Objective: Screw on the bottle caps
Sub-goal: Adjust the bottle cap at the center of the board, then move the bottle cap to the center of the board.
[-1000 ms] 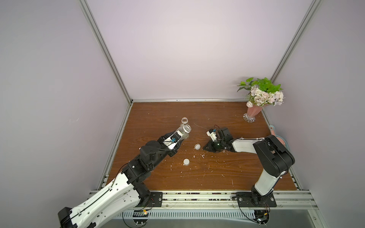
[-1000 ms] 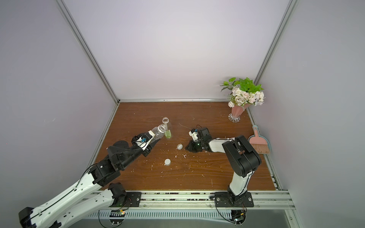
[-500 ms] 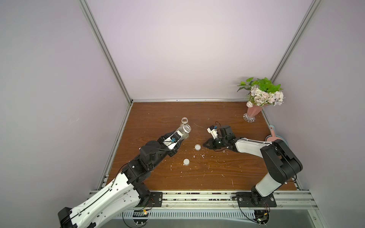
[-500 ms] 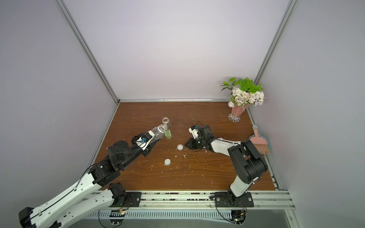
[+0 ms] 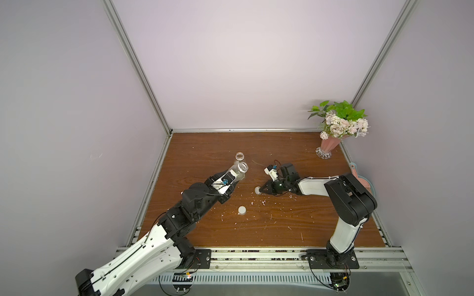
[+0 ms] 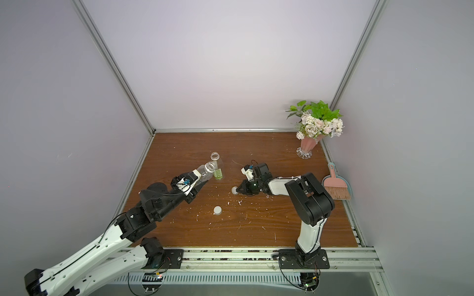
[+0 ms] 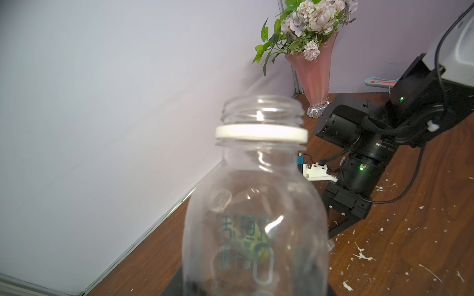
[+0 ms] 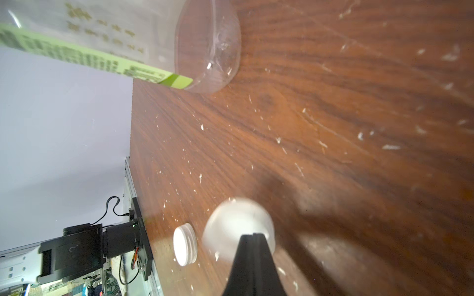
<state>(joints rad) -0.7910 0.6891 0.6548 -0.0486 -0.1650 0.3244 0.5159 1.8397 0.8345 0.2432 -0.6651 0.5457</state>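
Right wrist view puts my right claw (image 8: 252, 237) with its two tips pressed together, no gap between them, lying over the edge of a blurred white cap (image 8: 238, 225) on the counter (image 8: 333, 115). I can make out nothing pinched, so I judge it is only touching that cap, not holding it. The second cap (image 8: 185, 244) lies near it, apart. My left claw (image 5: 234, 176) is closed round the body of the bare bottle (image 5: 241, 170), which is held off the counter, tilted and uncapped. The risk I see is that shut tips can only shove a cap, so it may skid off among the white crumbs (image 5: 263, 202) or flip over. I would need to spread them and come down around it. My tilted bottle also hangs just beside the labelled bottle (image 6: 218, 173), which stands upright and open, and a careless swing could topple it. Only the left wrist view shows the bare threads (image 7: 261, 110) and the white collar ring (image 7: 261, 133) on my bottle's neck. A top view shows the yellow-green label, but is too small to show how my right tips meet.
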